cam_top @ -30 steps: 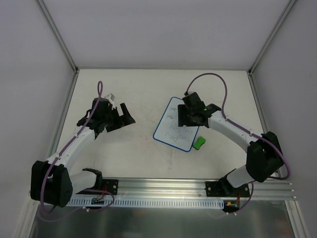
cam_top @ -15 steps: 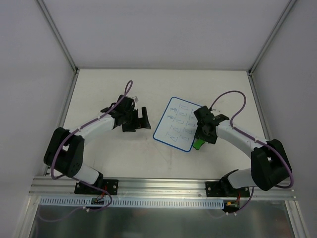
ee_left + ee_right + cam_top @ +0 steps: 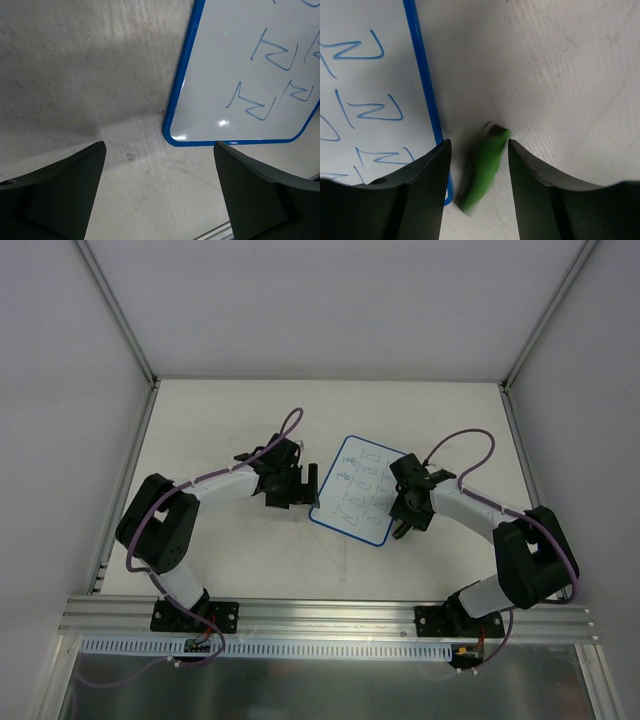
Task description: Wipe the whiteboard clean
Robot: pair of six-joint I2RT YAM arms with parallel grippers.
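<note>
The whiteboard (image 3: 356,490) lies flat mid-table, blue-rimmed, with blue handwritten marks on its face (image 3: 240,65) (image 3: 365,75). A small green eraser (image 3: 485,167) lies tilted on the table just off the board's rim. My right gripper (image 3: 405,522) (image 3: 479,142) straddles it, open, with a narrow gap showing on each side. In the top view the eraser is hidden under that gripper. My left gripper (image 3: 300,485) (image 3: 159,145) stands wide open over bare table, beside the board's left edge and rounded corner. It holds nothing.
White enclosure walls ring the table on three sides. An aluminium rail (image 3: 330,615) runs along the near edge behind both arm bases, and its edge shows in the left wrist view (image 3: 220,232). Purple cables loop over both arms.
My left gripper has swung right, up to the board's left edge. My right gripper left the board's face, came down over the green eraser, and its jaws have narrowed.
</note>
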